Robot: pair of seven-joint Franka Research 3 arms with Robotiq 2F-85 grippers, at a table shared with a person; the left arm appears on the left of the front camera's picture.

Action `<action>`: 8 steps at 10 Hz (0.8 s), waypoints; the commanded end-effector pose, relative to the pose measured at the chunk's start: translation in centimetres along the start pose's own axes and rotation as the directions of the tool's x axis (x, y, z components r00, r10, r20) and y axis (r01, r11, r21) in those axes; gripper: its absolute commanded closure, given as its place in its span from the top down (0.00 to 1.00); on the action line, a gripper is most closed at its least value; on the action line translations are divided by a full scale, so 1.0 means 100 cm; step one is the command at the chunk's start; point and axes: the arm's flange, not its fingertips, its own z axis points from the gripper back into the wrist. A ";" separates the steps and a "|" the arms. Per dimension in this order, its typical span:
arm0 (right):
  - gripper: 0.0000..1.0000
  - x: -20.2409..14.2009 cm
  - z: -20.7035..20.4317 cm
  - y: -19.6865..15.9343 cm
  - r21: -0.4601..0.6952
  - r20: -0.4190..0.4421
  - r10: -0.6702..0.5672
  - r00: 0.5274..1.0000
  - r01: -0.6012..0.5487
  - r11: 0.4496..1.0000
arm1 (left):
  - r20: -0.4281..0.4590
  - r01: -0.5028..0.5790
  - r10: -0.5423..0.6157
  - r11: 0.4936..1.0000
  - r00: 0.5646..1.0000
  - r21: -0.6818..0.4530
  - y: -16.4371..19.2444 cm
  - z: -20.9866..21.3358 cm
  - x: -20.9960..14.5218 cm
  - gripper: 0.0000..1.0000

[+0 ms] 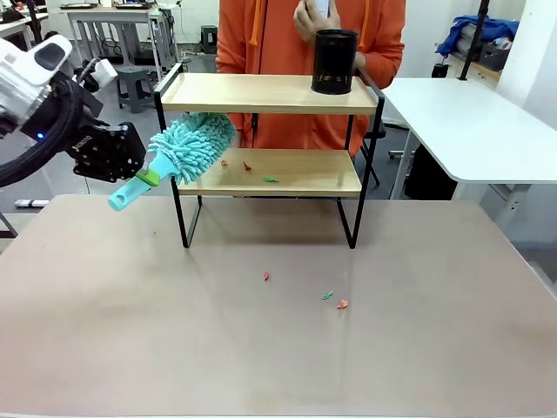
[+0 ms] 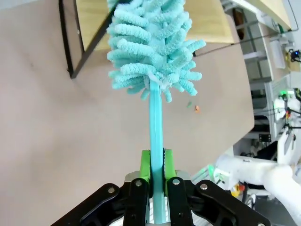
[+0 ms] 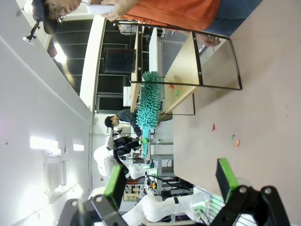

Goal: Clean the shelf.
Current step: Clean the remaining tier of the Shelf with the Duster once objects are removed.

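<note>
The shelf (image 1: pixel 261 92) stands at the table's far middle, two wooden boards in a black frame. My left gripper (image 1: pixel 146 178) is shut on the handle of a turquoise fluffy duster (image 1: pixel 193 144), whose head lies at the left end of the lower board (image 1: pixel 296 174). In the left wrist view the green pads (image 2: pixel 146 165) clamp the duster (image 2: pixel 151 47) handle. Small red and green scraps (image 1: pixel 246 165) lie on the lower board. My right gripper (image 3: pixel 171 181) stands open, empty, far from the shelf (image 3: pixel 188 66).
A black mesh cup (image 1: pixel 334 61) sits on the top board's right part. More scraps (image 1: pixel 335 300) lie on the table in front. A person in an orange top (image 1: pixel 287 35) stands behind the shelf. A white table (image 1: pixel 470 122) is at the right.
</note>
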 end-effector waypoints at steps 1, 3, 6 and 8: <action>1.00 0.002 -0.001 0.001 0.020 0.012 0.025 1.000 -0.025 1.000 | 0.053 -0.007 0.003 0.997 0.999 0.081 -0.004 -0.013 -0.001 0.00; 1.00 0.002 -0.001 0.001 0.020 0.012 0.025 1.000 -0.025 1.000 | 0.036 -0.013 0.009 0.993 0.999 0.121 0.002 -0.026 0.002 0.00; 1.00 0.002 -0.001 0.001 0.020 0.012 0.025 1.000 -0.025 1.000 | -0.038 0.004 0.002 0.989 0.999 0.145 0.005 -0.037 0.003 0.00; 1.00 0.002 -0.001 0.001 0.020 0.012 0.025 1.000 -0.025 1.000 | -0.150 0.043 -0.030 0.996 0.988 0.084 0.005 -0.041 0.001 0.00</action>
